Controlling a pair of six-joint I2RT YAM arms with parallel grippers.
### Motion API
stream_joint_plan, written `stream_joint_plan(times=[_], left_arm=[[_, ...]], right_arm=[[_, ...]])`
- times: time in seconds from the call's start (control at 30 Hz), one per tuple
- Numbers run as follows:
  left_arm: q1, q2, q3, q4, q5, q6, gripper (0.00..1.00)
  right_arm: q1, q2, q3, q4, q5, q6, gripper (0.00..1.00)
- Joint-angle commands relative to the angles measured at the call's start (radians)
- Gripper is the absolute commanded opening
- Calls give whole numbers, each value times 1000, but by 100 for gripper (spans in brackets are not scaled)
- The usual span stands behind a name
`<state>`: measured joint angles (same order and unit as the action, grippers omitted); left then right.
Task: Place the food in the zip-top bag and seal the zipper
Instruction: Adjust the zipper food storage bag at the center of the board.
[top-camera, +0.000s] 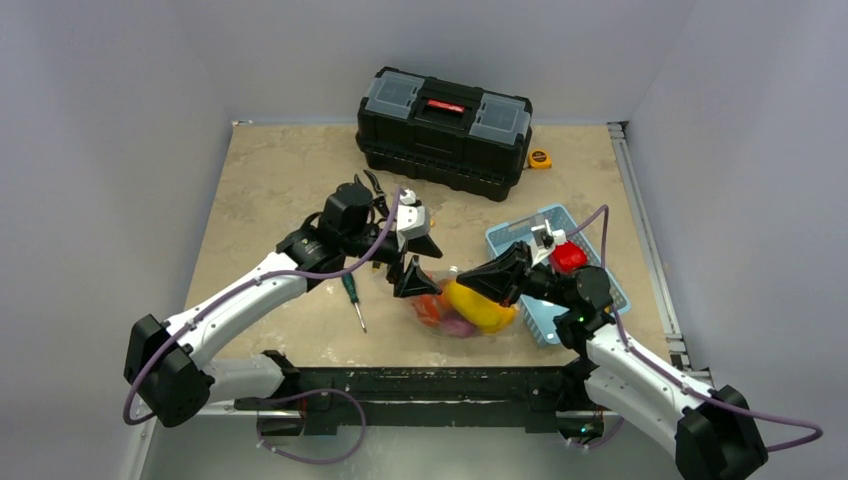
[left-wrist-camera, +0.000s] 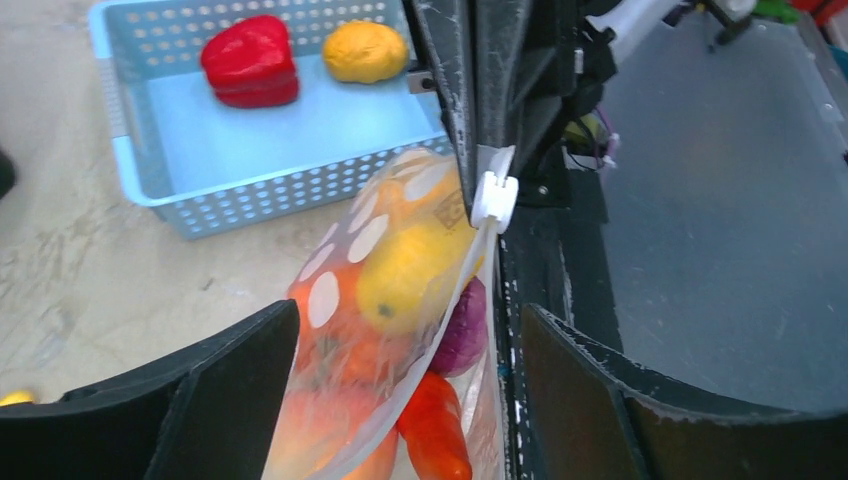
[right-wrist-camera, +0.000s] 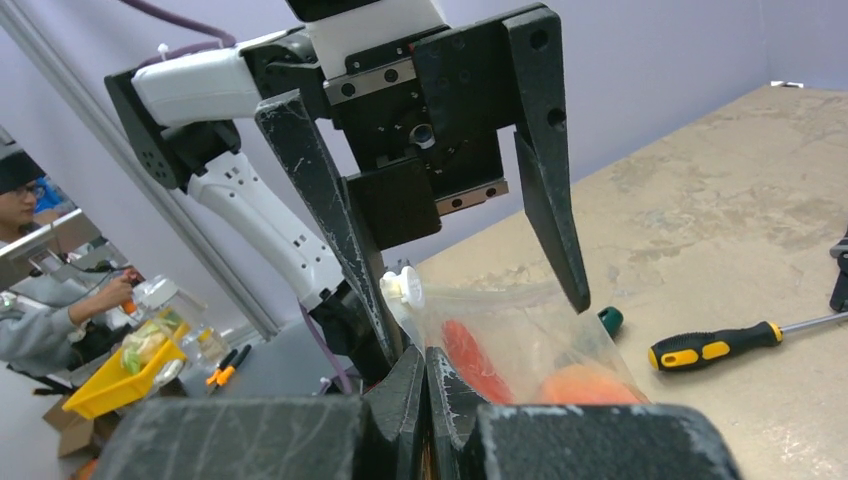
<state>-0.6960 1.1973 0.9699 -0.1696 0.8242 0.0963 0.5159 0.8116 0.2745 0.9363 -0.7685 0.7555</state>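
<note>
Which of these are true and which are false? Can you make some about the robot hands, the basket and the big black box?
1. The left gripper is open. True.
2. The blue basket is empty. False: a red toy pepper and a yellow toy fruit lie in it.
3. The right gripper is shut on the zip-top bag. True.
4. The black toolbox has its lid open. False: the lid is shut.

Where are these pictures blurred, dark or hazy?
Top view: even light, sharp, but the bag is small. Left wrist view: near fingers are dark; dotted plastic hazes the food. Right wrist view: near fingers are blurred, left gripper sharp.
</note>
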Motion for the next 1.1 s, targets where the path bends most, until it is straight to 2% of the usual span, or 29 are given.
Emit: stream_joint_plan(times=[0.0,0.13,0.17,0.2,0.27,0.33,0.4,0.43,0.57,0.6,0.7,0.8,0.93,1.07], left_arm=[[4,51,78,-102,164,88,77],[2,62,69,-134,160,106,79],[2,67,71,-134,162,105,76],[3,72,79,-142,153,108,69],[3,78,112,-199,97,142,48],[6,76,130,-235,19,166,36],[6,73,156,-284,-37,188,8],[6,70,178,-321,-68,195,0],[6,17,242,-433,-110,207,0],[6,3,257,-460,-109,208,0],[5,-36,267,-484,-117,203,0],[6,-27,267,-489,-125,190,0],[4,47,278,-509,-150,186,0],[6,121,313,-532,-135,176,0]], right_arm=[[-3,-32,33,23,-22,-36,0],[-3,-57,34,-11,-7,-51,0],[-3,-60,33,-13,-7,-53,0],[-2,-64,33,-20,-5,-58,0],[-2,-67,34,-33,-2,-65,0],[-2,-70,33,-40,-1,-67,0],[-3,-75,35,-56,5,-77,0],[-2,-75,40,-77,11,-85,0],[-2,-87,105,-319,61,-190,0],[-1,-89,127,-404,80,-220,6],[-1,-94,215,-686,137,-324,35],[4,-98,304,-879,171,-402,61],[47,-54,488,-1171,321,-532,75],[176,25,665,-1359,518,-579,86]])
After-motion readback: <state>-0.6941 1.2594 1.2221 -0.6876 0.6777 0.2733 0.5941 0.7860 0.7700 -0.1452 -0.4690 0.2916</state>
